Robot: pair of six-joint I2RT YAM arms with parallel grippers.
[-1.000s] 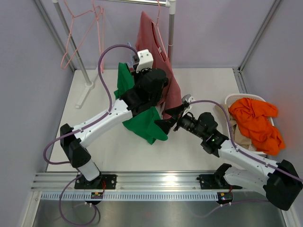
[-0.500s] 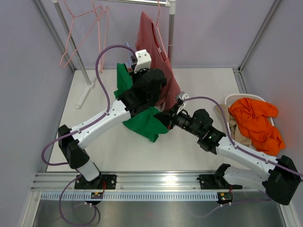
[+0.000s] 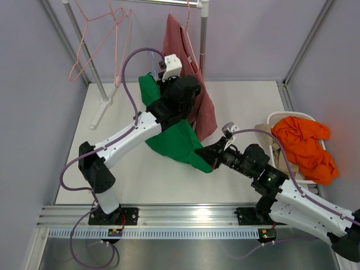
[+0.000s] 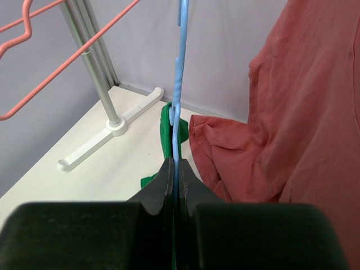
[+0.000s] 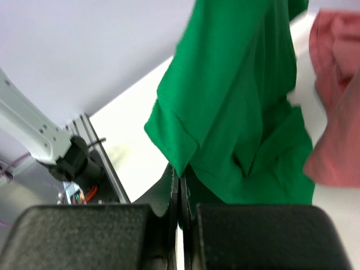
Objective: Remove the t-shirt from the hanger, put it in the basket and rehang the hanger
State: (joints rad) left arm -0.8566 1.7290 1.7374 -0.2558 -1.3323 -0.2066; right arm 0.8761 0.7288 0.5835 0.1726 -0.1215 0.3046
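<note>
Reaching toward the counter's far edge, the left arm holds its left fingers (image 4: 169, 179) pinched on the blue hanger (image 4: 179, 84). The right arm stretches low over the middle, right fingers (image 5: 172, 185) pinching the green t-shirt (image 3: 183, 143), which is stretched between both. A red shirt (image 3: 205, 109) hangs just behind.

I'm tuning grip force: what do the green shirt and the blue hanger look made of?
The green shirt: soft matte knit fabric, probably cotton; it drapes in loose folds. The blue hanger: thin, smooth, slightly glossy rod, perhaps plastic or coated wire; the look leaves that open.
</note>
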